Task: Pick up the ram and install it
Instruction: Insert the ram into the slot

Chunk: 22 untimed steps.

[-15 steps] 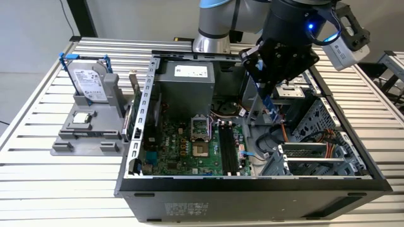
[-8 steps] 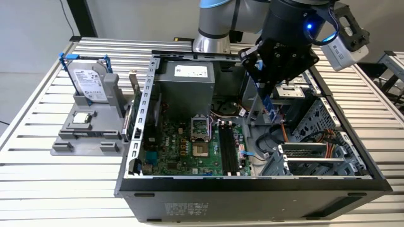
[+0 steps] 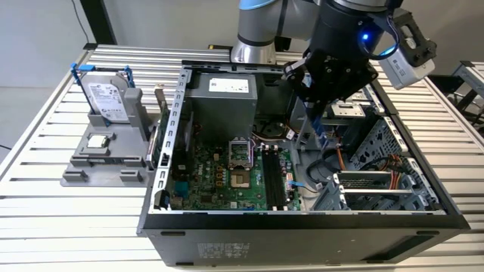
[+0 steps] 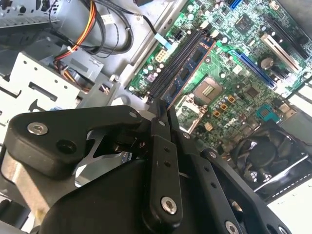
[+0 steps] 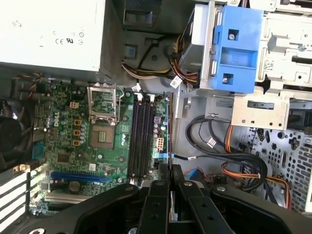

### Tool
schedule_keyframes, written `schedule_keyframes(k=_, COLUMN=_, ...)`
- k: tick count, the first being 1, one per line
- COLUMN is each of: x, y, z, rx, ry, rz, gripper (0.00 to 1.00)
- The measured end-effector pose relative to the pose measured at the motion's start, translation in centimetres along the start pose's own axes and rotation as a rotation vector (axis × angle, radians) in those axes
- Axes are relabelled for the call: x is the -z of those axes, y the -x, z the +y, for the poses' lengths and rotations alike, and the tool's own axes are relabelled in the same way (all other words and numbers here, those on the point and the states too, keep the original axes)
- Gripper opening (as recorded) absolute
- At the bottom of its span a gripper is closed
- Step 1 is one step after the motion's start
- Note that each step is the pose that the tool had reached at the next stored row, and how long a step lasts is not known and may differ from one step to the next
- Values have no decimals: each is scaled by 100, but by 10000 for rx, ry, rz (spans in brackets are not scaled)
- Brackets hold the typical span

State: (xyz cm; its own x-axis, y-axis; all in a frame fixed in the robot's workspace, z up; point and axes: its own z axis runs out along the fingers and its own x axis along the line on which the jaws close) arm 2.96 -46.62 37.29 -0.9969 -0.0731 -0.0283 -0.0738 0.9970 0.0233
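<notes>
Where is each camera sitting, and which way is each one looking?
Exterior view: off the arm, looking down into the open computer case; shows the arm and its tool gripping the ram.
First wrist view: on the wrist, looking straight down past the tool at the motherboard.
Second wrist view: on the wrist, looking slantwise at that board past the tool.
All three share the ram and memory slots.

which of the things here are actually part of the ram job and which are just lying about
Job in hand:
ram, clamped in the end effector over the open case
black memory slots on the motherboard

Lying about:
hard drive and processor chip, both on the grey stand at the exterior view's left
power supply inside the case
</notes>
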Motion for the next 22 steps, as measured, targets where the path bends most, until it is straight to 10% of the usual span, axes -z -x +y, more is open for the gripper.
schedule_keyframes(k=22, x=-355, y=-68, z=-7, rx=-540, ry=-12, rz=-131, gripper=0)
